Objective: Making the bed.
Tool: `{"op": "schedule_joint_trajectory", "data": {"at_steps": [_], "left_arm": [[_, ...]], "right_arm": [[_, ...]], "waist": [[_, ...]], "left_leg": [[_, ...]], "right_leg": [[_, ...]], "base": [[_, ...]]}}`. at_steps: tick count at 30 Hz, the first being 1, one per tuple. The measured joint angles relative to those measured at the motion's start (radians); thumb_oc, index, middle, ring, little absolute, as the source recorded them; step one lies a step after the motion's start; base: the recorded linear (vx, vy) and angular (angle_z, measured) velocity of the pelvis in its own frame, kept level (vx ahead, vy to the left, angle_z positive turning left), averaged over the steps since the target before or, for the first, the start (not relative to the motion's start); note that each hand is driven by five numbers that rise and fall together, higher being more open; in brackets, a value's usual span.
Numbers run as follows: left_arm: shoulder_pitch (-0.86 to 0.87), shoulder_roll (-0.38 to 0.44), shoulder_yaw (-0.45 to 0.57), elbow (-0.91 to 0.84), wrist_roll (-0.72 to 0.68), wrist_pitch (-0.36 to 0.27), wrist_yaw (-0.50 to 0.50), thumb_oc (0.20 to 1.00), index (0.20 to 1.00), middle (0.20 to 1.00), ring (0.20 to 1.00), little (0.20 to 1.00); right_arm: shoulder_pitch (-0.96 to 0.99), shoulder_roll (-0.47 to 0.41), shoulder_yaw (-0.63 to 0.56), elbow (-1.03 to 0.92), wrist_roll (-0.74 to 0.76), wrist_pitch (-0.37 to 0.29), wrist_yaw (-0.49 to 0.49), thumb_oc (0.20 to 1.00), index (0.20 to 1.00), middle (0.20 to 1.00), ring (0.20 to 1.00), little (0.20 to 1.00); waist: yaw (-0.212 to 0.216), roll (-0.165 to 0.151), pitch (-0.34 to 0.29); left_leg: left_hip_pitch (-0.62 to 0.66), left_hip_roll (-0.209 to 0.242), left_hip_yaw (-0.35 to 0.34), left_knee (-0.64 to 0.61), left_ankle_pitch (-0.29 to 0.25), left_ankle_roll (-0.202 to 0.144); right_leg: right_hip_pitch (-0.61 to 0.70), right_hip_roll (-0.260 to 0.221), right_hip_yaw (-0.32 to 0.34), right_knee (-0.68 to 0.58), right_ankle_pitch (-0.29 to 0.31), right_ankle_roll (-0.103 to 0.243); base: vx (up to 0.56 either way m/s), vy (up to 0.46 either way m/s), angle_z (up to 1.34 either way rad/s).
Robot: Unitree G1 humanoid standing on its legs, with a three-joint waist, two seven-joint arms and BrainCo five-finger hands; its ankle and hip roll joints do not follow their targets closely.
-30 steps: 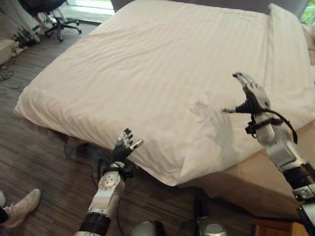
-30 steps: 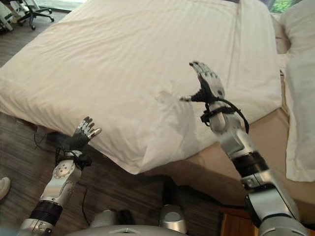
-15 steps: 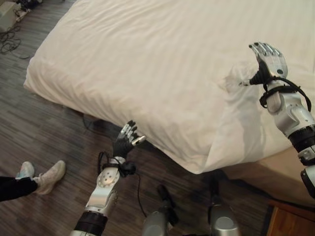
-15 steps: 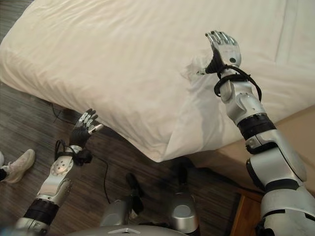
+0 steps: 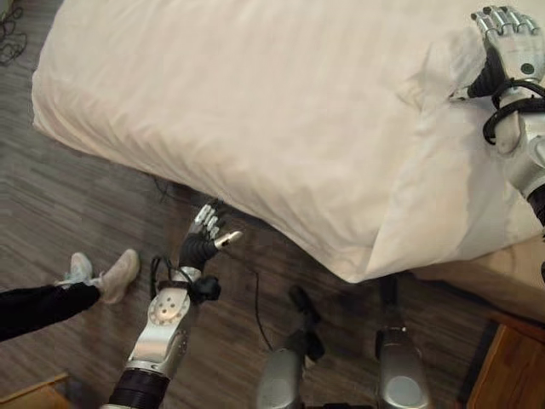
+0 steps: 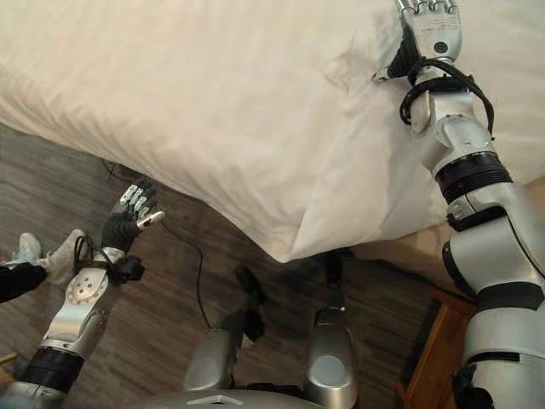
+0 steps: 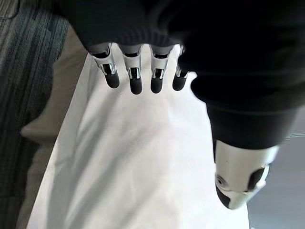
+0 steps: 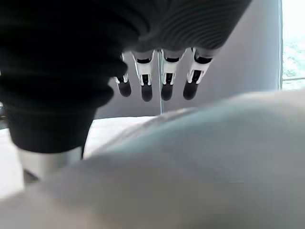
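Observation:
A cream striped duvet covers the bed, and its near corner hangs over the bed's edge. My right hand reaches over the duvet near the corner. It is open with fingers straight, its thumb beside a raised crumpled fold. In the right wrist view the straight fingers hover over the pale cloth. My left hand is open above the floor, just off the duvet's near edge and holding nothing. The left wrist view shows its fingers spread before the white duvet.
A person's dark trouser leg and pale shoe stand on the dark wood floor left of my left arm. The tan bed base shows under the duvet corner. A wooden piece of furniture is at lower right.
The camera has tilted down and the whole picture has shifted. My right hand has closed in on the crumpled fold. The left hand stays off the bed's edge, still open.

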Motion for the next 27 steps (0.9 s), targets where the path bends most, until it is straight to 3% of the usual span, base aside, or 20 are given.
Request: {"op": "schedule_joint_trajectory", "data": {"at_steps": [1, 5, 7, 9, 11, 12, 13, 14, 15, 17, 18, 19, 21, 22, 23, 24, 25, 27], "left_arm": [[0.015, 0.005, 0.024, -0.019, 0.0, -0.003, -0.008, 1.0, 1.0, 1.0, 1.0, 1.0], [0.062, 0.002, 0.062, -0.065, 0.0, -0.003, -0.015, 1.0, 1.0, 1.0, 1.0, 1.0], [0.093, -0.017, 0.075, -0.102, 0.0, -0.002, -0.03, 1.0, 1.0, 1.0, 1.0, 1.0], [0.098, -0.025, 0.073, -0.11, -0.002, -0.001, -0.03, 1.0, 1.0, 1.0, 1.0, 1.0], [0.092, -0.016, 0.074, -0.127, -0.031, 0.009, -0.035, 1.0, 1.0, 1.0, 1.0, 1.0], [0.084, -0.031, 0.055, -0.134, -0.039, 0.026, -0.036, 1.0, 1.0, 1.0, 1.0, 1.0], [0.056, -0.024, 0.05, -0.143, -0.04, 0.032, -0.035, 1.0, 1.0, 1.0, 1.0, 1.0], [0.007, -0.029, 0.011, -0.122, -0.04, 0.036, -0.041, 1.0, 1.0, 1.0, 1.0, 1.0], [0.043, -0.033, -0.029, -0.107, -0.039, 0.051, -0.043, 1.0, 1.0, 1.0, 1.0, 1.0], [0.055, -0.065, -0.053, -0.105, -0.037, 0.062, -0.057, 1.0, 1.0, 1.0, 1.0, 1.0], [0.048, -0.07, -0.053, -0.104, -0.036, 0.066, -0.06, 1.0, 1.0, 1.0, 1.0, 1.0], [0.014, -0.073, -0.055, -0.088, -0.029, 0.069, -0.067, 1.0, 1.0, 1.0, 1.0, 1.0], [0.038, -0.055, -0.05, -0.071, -0.022, 0.086, -0.066, 1.0, 1.0, 1.0, 1.0, 1.0], [0.052, -0.049, -0.048, -0.056, -0.019, 0.091, -0.064, 1.0, 1.0, 1.0, 1.0, 1.0], [0.064, -0.048, -0.044, -0.053, -0.019, 0.1, -0.063, 1.0, 1.0, 1.0, 1.0, 1.0], [0.087, -0.047, -0.042, -0.059, -0.018, 0.11, -0.06, 1.0, 1.0, 1.0, 1.0, 1.0], [0.096, -0.062, -0.046, -0.038, -0.003, 0.107, -0.047, 1.0, 1.0, 1.0, 1.0, 1.0], [0.073, -0.1, -0.037, 0.095, 0.026, 0.115, -0.02, 1.0, 1.0, 1.0, 1.0, 1.0]], "right_arm": [[-0.005, -0.003, 0.0, 0.012, 0.003, -0.002, -0.002, 0.2, 0.2, 0.2, 0.2, 0.2], [-0.006, -0.007, 0.003, 0.002, 0.004, -0.004, 0.0, 0.2, 0.2, 0.2, 0.2, 0.2], [0.042, -0.024, -0.028, -0.112, 0.003, 0.007, 0.002, 0.2, 0.2, 0.2, 0.2, 0.2], [0.104, -0.035, -0.051, -0.207, 0.003, 0.016, 0.002, 0.2, 0.2, 0.2, 0.2, 0.2], [0.24, -0.033, -0.116, -0.347, 0.003, 0.017, 0.0, 0.2, 0.2, 0.2, 0.2, 0.2], [0.309, -0.036, -0.146, -0.405, 0.008, 0.021, 0.0, 0.2, 0.2, 0.2, 0.2, 0.2], [0.426, -0.011, -0.254, -0.472, 0.024, 0.022, -0.001, 0.2, 0.2, 0.2, 0.2, 0.2], [0.572, 0.06, -0.408, -0.508, 0.029, 0.009, -0.012, 0.2, 0.2, 0.2, 0.2, 0.2], [0.653, 0.137, -0.447, -0.513, 0.033, 0.016, -0.019, 0.2, 0.2, 0.2, 0.2, 0.2], [0.683, 0.112, -0.476, -0.504, 0.038, 0.02, -0.023, 0.2, 0.2, 0.2, 0.2, 0.2], [0.712, 0.108, -0.488, -0.507, 0.038, 0.02, -0.022, 0.2, 0.2, 0.2, 0.2, 0.2], [0.802, 0.139, -0.536, -0.507, 0.042, 0.024, -0.019, 0.2, 0.2, 0.2, 0.2, 0.2], [0.897, 0.222, -0.522, -0.487, 0.062, 0.032, 0.003, 0.2, 0.2, 0.2, 0.2, 0.2], [0.896, 0.247, -0.499, -0.465, 0.065, 0.031, 0.008, 0.2, 0.2, 0.2, 0.2, 0.2], [0.894, 0.263, -0.485, -0.451, 0.071, 0.032, 0.012, 0.2, 0.2, 0.2, 0.2, 0.2], [0.908, 0.274, -0.461, -0.448, 0.076, 0.027, 0.024, 0.2, 0.2, 0.2, 0.2, 0.2], [0.909, 0.288, -0.467, -0.472, 0.078, 0.023, 0.026, 0.2, 0.2, 0.2, 0.2, 0.2], [0.927, 0.358, -0.455, -0.498, 0.079, 0.015, 0.024, 0.2, 0.2, 0.2, 0.2, 0.2]], "waist": [[0.001, 0.018, 0.004], [-0.003, 0.027, 0.001], [-0.003, 0.026, 0.001], [-0.006, -0.015, 0.0], [-0.024, -0.116, -0.004], [-0.019, -0.163, -0.001], [-0.023, -0.22, 0.013], [-0.038, -0.294, 0.005], [-0.037, -0.332, -0.018], [-0.111, -0.284, -0.059], [-0.139, -0.281, -0.061], [-0.152, -0.309, -0.062], [-0.157, -0.35, -0.083], [-0.158, -0.343, -0.084], [-0.15, -0.335, -0.085], [-0.102, -0.322, -0.086], [-0.097, -0.308, -0.094], [-0.063, -0.319, -0.129]], "left_leg": [[-0.018, -0.001, 0.004, 0.0, 0.0, 0.0], [-0.019, 0.004, 0.009, 0.0, 0.0, 0.0], [0.006, 0.008, 0.02, 0.0, 0.0, 0.0], [0.049, 0.017, 0.027, 0.001, 0.0, 0.0], [0.055, 0.049, 0.017, 0.08, 0.003, -0.005], [0.039, 0.068, -0.018, 0.164, 0.008, -0.017], [0.002, 0.069, -0.114, 0.271, 0.017, -0.076], [-0.083, 0.065, -0.203, 0.56, -0.052, -0.163], [-0.011, 0.052, -0.153, 0.612, -0.178, -0.126], [0.14, -0.01, -0.06, 0.464, -0.291, -0.059], [0.188, -0.052, -0.045, 0.367, -0.31, -0.033], [0.258, -0.104, -0.049, 0.188, -0.273, 0.028], [0.279, -0.116, -0.03, 0.128, -0.219, 0.057], [0.266, -0.095, -0.004, 0.128, -0.205, 0.078], [0.258, -0.08, 0.012, 0.131, -0.201, 0.085], [0.272, -0.048, 0.047, 0.125, -0.183, 0.09], [0.267, -0.029, 0.055, 0.117, -0.18, 0.097], [0.289, -0.011, 0.123, 0.091, -0.131, 0.073]], "right_leg": [[-0.02, -0.002, 0.003, 0.0, 0.003, 0.002], [-0.025, 0.004, 0.01, 0.0, 0.004, 0.002], [-0.008, 0.009, 0.022, 0.0, 0.006, -0.002], [0.022, 0.027, 0.042, 0.001, 0.008, -0.005], [0.012, 0.045, 0.044, 0.104, -0.048, -0.032], [-0.019, 0.051, 0.026, 0.239, -0.117, -0.083], [-0.056, 0.02, -0.021, 0.378, -0.193, -0.188], [-0.017, -0.027, -0.051, 0.378, -0.217, -0.126], [0.065, -0.046, -0.055, 0.308, -0.184, -0.084], [0.082, -0.02, -0.07, 0.273, -0.131, -0.065], [0.078, -0.023, -0.081, 0.27, -0.118, -0.053], [0.061, -0.023, -0.055, 0.286, -0.101, -0.016], [0.062, -0.02, 0.023, 0.239, -0.011, 0.081], [0.052, -0.016, 0.032, 0.278, -0.013, 0.1], [0.011, -0.025, 0.009, 0.427, -0.06, 0.083], [-0.002, -0.07, -0.023, 0.655, -0.138, 0.059], [0.059, -0.112, 0.004, 0.644, -0.156, 0.087], [0.163, -0.191, 0.04, 0.597, -0.173, 0.117]], "base": [[-0.1, 0.008, -0.11], [-0.05, -0.025, -0.06], [-0.05, -0.102, -0.16], [-0.13, -0.213, -0.26], [-0.26, -0.436, -0.07], [-0.21, -0.243, 0.4], [-0.08, 0.039, 0.93], [-0.15, 0.121, 0.98], [-0.2, 0.102, 0.59], [-0.29, 0.091, 0.13], [-0.27, 0.016, 0.32], [-0.23, 0.003, 0.28], [-0.31, -0.021, -0.08], [-0.26, -0.085, -0.25], [-0.12, -0.092, -0.63], [-0.1, -0.175, -0.69], [-0.1, -0.216, -0.87], [-0.07, -0.275, -0.88]]}}
